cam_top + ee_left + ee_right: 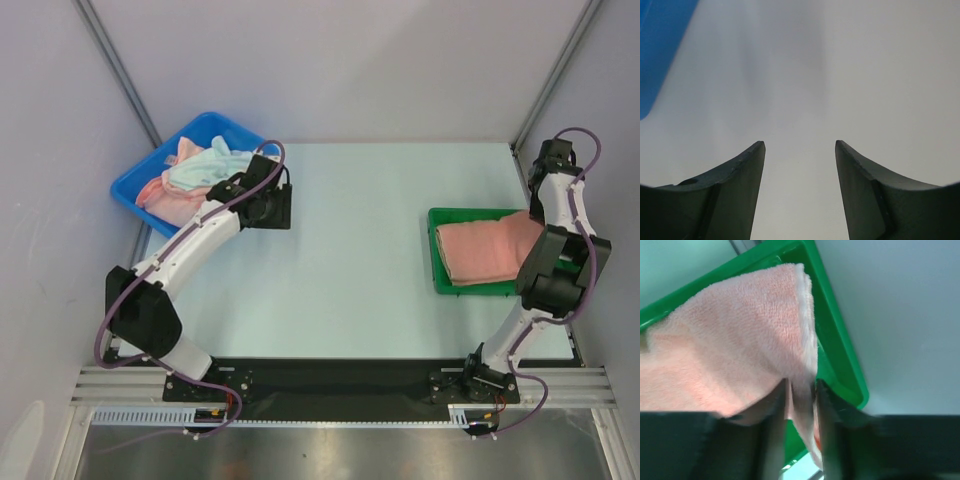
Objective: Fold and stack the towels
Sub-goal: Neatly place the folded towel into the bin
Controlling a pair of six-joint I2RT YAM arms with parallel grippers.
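At the 3 o'clock side of the desk (350, 260), the overhead view is showing a green tray (437, 255) with one folded salmon-pink towel (480, 250) lying in it. The right end effector (802, 385) is hanging over the tray's right end, but from above its fingers are hiding under the wrist. Only the right wrist camera is showing them. They are standing narrowly apart with a fold of that towel's edge running between them. The rest of the cloth is spreading away toward 10 o'clock inside the tray. Whether they are pinching the fold or only flanking it, I cannot tell.

At 10 o'clock in the overhead view, a blue bin (130, 190) is holding a heap of towels (195, 180). One pale mint towel (208, 165) is lying on salmon-pink cloth, and how many pink pieces there are I cannot tell. The left end effector (800, 145) is hovering just beside the bin, at its 4 o'clock side. Its wrist camera is showing what the overhead view is not: the jaws are standing wide apart with nothing between them. They are pointing at bare desk, with a corner of the bin showing at 10 o'clock.

I am counting two arms, two containers and one towel in the tray.
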